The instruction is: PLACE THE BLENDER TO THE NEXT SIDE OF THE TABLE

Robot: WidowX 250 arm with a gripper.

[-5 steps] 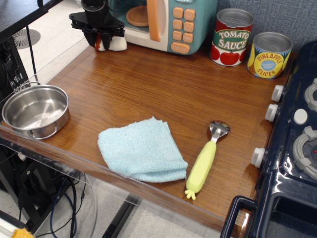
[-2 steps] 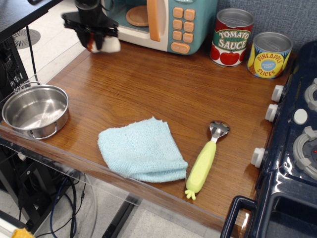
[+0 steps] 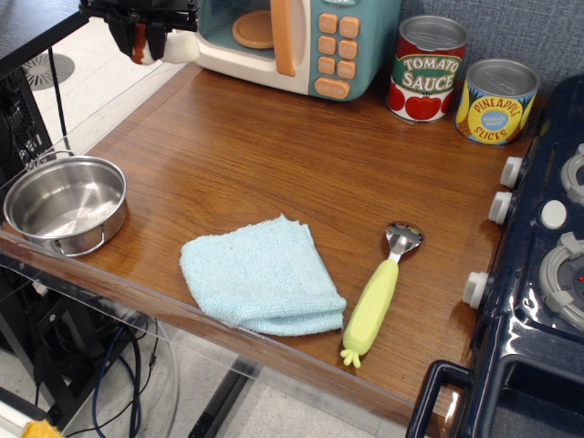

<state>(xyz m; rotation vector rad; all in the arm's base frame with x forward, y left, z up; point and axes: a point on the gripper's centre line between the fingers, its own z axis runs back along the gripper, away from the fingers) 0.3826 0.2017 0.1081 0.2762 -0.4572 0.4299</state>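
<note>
My gripper [image 3: 146, 36] is at the top left of the view, above the far left corner of the brown wood-grain table [image 3: 274, 164]. Its black fingers are shut on the blender [image 3: 173, 47], a small mushroom toy. The cream-white stem sticks out to the right and a bit of the reddish-brown cap shows between the fingers. The blender hangs in the air, clear of the tabletop, just left of the teal toy microwave [image 3: 301, 41].
A steel pot [image 3: 66, 203] sits at the left front edge. A light blue cloth [image 3: 260, 274] and a yellow-green-handled utensil [image 3: 376, 297] lie near the front. Tomato sauce can [image 3: 427, 68] and pineapple can [image 3: 495, 100] stand at the back. A dark blue toy stove [image 3: 538, 274] fills the right.
The gripper has lifted the blender off the table's far left corner and carried it up and to the left.
</note>
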